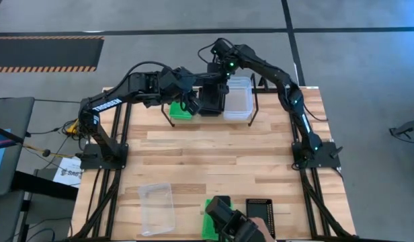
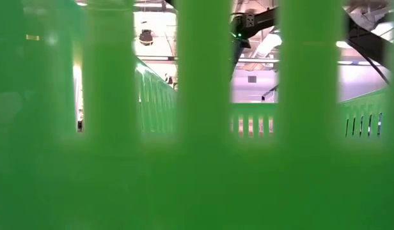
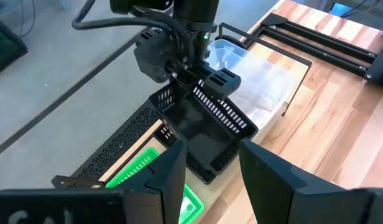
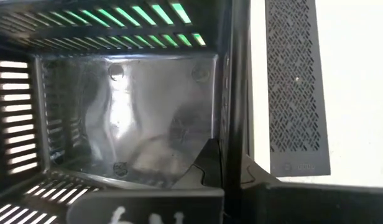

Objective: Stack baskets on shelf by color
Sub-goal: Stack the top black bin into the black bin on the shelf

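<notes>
Green basket (image 2: 197,160) slats fill low view, hiding shelf.

**Layout of baskets on shelf and table**

On the shelf (image 1: 251,101) at the far edge, three baskets are set side by side: one left (image 1: 180,109), one middle (image 1: 211,101), one right (image 1: 238,98). Three more (image 1: 156,207) (image 1: 210,218) (image 1: 259,214) are lined along the table's near edge.
</notes>
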{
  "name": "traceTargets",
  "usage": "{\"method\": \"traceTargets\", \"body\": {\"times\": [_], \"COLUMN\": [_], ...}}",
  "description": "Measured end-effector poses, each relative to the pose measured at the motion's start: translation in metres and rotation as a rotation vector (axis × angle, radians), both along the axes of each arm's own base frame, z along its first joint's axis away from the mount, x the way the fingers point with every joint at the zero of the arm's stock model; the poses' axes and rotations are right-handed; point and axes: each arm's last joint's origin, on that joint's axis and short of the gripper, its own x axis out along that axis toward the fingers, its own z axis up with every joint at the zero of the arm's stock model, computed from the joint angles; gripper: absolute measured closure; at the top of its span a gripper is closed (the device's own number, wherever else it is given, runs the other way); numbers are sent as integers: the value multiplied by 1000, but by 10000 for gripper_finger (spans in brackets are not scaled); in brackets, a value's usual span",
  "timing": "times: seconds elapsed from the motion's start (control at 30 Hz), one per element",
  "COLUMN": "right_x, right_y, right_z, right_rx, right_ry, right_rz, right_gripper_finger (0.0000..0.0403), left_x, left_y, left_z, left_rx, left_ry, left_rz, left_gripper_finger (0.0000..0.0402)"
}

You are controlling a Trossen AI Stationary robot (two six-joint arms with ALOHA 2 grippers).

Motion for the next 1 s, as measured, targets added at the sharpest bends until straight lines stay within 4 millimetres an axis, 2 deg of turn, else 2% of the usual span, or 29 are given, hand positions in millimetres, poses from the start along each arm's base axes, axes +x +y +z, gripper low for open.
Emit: {"method": "traceTargets", "body": {"times": [0.33,0.57,0.73,1.0], "right_x": [11,14,22,28], "right_y": [-4,-7,-6,-3], "right_z": [-31,-42,-58,-60], "right_rx": [40,57,77,53], "right_ry": [51,53,73,53], "right_rz": [23,37,61,90], "right_gripper_finger": [403,403,403,403], "left_x": [0,0,0,0], "left_y": [0,0,0,0], "left_z": [0,0,0,0], "left_rx": [3,13,16,17], "left_ry": [3,7,8,8], "left_rz": [-3,-4,-3,-3], "left_gripper_finger": [262,262,262,262]}}
